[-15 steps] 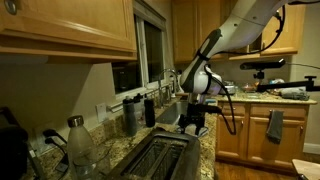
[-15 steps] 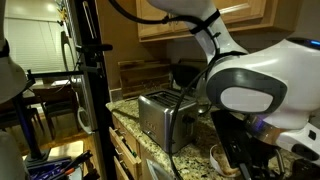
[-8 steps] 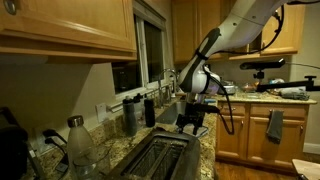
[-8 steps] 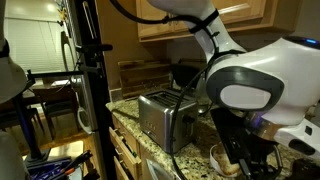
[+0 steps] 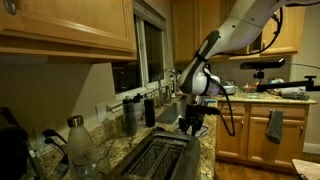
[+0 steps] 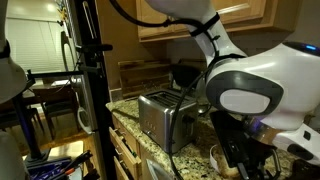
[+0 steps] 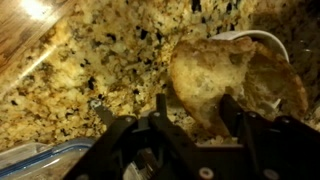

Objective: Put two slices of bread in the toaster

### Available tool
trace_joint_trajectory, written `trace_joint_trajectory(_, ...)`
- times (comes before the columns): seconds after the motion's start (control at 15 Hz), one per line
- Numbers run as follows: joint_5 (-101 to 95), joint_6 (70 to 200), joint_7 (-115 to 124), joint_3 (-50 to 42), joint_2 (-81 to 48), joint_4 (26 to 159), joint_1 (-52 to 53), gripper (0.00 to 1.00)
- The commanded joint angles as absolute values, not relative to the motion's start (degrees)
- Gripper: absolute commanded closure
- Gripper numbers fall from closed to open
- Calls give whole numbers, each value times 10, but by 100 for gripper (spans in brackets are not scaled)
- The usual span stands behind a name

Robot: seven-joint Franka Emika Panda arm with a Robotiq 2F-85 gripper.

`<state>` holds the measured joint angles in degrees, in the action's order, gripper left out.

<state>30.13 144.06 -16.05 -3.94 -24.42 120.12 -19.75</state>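
In the wrist view two pale tan, mottled slices of bread lie in a white bowl [image 7: 262, 38] on the speckled granite counter: one slice [image 7: 205, 72] on top, the other slice [image 7: 272, 82] partly under it. My gripper [image 7: 196, 102] is open, with a dark finger on each side of the near slice's lower edge. In one exterior view the shiny steel toaster [image 5: 160, 156] with two long dark slots stands nearer the camera than the gripper [image 5: 192, 122]. It also shows in the other exterior view [image 6: 165, 118], where the gripper [image 6: 245, 160] is low beside the bowl [image 6: 215, 154].
Dark bottles [image 5: 130, 115] and a clear bottle [image 5: 78, 145] stand along the wall under the window. A clear container with a blue rim [image 7: 35, 160] lies on the counter near the gripper. A black pole [image 6: 92, 90] stands beside the counter edge.
The gripper has moved down slightly toward the bowl. The bread and the toaster have not moved.
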Motion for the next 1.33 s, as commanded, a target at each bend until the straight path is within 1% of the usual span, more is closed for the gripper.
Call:
trace_joint_trajectory(0.0, 317, 1446, -178, -27, -246, 1202, -214, 71)
trace_joint_trajectory(0.07, 317, 1446, -177, -28, -246, 1202, -214, 79)
trace_joint_trajectory(0.2, 317, 1445, -177, -28, -247, 1201, -214, 90)
trace_joint_trajectory(0.33, 318, 1445, -177, -28, -247, 1201, -215, 93)
trace_joint_trajectory(0.47, 319, 1445, -177, -28, -247, 1201, -215, 90)
trace_joint_trajectory(0.6, 321, 1445, -177, -28, -246, 1201, -215, 93)
trace_joint_trajectory(0.67, 321, 1445, -177, -29, -245, 1202, -215, 91)
trace_joint_trajectory(1.27, 305, 1439, -162, -36, -231, 1193, -208, 91)
